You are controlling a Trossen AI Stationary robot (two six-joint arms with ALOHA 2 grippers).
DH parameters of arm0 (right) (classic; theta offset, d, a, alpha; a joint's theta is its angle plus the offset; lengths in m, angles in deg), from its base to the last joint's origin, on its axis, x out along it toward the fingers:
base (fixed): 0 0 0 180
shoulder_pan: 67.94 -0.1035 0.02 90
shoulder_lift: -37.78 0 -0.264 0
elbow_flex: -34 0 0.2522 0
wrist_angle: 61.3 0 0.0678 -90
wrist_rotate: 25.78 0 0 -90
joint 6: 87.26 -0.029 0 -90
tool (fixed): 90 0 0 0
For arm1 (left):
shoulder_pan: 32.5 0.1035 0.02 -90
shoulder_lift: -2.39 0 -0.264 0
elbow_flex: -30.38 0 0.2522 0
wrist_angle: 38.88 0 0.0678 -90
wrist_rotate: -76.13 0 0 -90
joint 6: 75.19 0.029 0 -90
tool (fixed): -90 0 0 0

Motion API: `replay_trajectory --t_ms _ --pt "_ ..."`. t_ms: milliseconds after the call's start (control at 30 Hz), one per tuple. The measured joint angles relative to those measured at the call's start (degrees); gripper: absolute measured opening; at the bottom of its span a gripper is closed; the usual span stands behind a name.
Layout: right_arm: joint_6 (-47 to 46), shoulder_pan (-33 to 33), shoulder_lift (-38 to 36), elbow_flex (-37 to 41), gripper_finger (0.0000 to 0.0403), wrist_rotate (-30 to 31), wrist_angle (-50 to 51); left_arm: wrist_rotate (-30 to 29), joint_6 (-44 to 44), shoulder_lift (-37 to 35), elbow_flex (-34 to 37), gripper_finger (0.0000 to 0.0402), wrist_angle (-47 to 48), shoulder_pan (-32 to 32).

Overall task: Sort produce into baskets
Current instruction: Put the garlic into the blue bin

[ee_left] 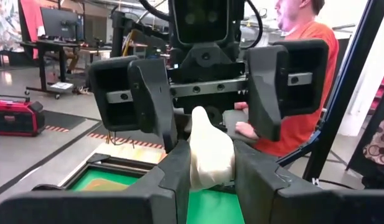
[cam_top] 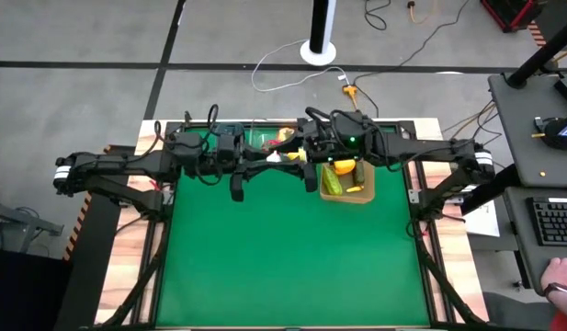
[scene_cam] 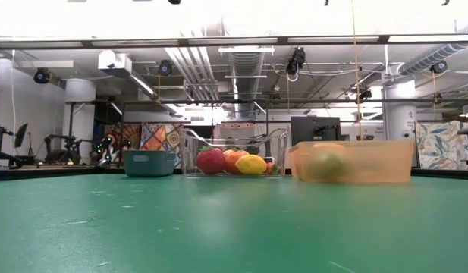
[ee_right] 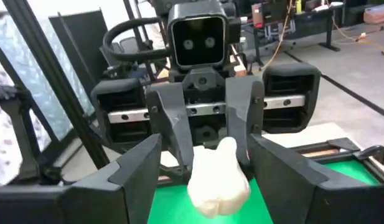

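Meeting nose to nose above the table's far edge, left gripper (ee_left: 210, 168) pinches a white garlic-like piece (ee_left: 210, 152) upright, right gripper (ee_right: 204, 168) straddling it, jaws wider, apparently not yet gripping, tan tray (cam_top: 368, 191) nearer right arm.

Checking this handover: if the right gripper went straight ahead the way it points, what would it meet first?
Probably the white produce piece, clamped in the left gripper directly facing it. The right gripper is open around it; depth is unclear.
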Motion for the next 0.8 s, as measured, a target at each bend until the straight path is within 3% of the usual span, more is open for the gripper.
replay_trajectory --t_ms 433,800 --pt "-2.1 0.0 -0.7 -0.1 0.0178 0.2 -0.9 0.0 0.2 0.0 0.0 0.0081 -0.7 0.0" --pt "-2.1 0.0 -0.7 -0.1 0.0108 0.4 -0.6 0.1 0.9 0.1 0.0 0.0081 -1.4 -0.1"
